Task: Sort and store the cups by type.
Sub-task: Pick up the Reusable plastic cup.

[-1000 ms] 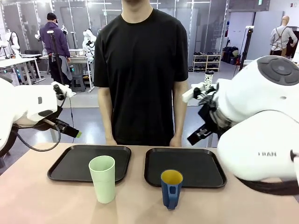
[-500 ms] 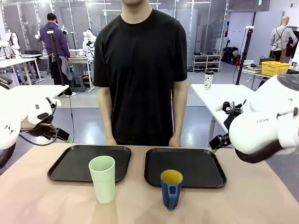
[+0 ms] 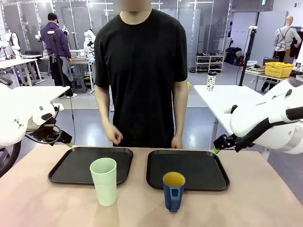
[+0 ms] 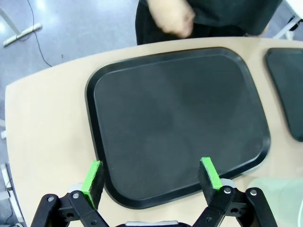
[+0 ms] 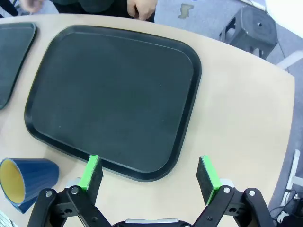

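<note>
While the pale green tumbler (image 3: 103, 181) and the blue mug (image 3: 173, 190) stand upright on the beige tabletop (image 3: 255, 203), each just in front of a black tray, the left tray (image 3: 71, 170) and the right tray (image 3: 201, 172), the robot's left hand (image 4: 151, 172) and right hand (image 5: 150, 171) hover with jaws spread over the trays' outer sides. A person (image 3: 142, 71) stands across, in a workshop hall.

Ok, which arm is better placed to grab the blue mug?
Probably the right: the blue mug stands just off the right tray, on that arm's side, and the right pincer hangs open near that tray.
</note>
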`<state>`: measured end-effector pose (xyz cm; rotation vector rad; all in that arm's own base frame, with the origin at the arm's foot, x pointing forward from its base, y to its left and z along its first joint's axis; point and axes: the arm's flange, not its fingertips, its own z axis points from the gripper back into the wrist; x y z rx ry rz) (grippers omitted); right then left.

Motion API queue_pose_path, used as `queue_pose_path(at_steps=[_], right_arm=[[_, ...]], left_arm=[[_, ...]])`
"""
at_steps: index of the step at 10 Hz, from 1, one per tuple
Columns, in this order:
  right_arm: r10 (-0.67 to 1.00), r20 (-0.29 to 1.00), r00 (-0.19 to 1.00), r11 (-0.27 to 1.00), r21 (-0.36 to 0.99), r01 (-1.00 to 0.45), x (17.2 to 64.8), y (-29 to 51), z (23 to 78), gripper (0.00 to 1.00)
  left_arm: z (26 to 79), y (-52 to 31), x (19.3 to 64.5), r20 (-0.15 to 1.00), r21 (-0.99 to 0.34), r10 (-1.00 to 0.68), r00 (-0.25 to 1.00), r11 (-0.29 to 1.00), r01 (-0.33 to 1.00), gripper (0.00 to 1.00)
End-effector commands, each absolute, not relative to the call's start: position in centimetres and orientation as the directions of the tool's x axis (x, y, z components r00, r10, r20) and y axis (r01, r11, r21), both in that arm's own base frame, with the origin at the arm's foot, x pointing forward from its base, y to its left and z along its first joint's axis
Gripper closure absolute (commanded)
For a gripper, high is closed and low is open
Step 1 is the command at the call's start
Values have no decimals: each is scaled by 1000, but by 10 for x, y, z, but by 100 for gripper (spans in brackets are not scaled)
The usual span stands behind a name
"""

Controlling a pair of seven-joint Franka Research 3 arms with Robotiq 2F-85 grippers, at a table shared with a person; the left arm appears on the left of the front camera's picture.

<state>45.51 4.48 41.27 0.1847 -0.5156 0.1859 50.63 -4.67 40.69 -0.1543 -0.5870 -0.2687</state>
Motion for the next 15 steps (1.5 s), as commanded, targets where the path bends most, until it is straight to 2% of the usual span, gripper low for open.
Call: queue_pose_path(at_steps=[1,2,15], right_arm=[[123,503,855,969,124,-212,462,40,410,0],[129,504,854,967,128,-222,455,45,413,0],[129,504,854,967,128,-222,455,45,413,0]], left_arm=[[403,-43,523,555,-73,-214,804,950,304,0],[407,-47,506,565,-67,-206,799,954,293,0],[407,-47,506,565,-67,-206,799,954,293,0]])
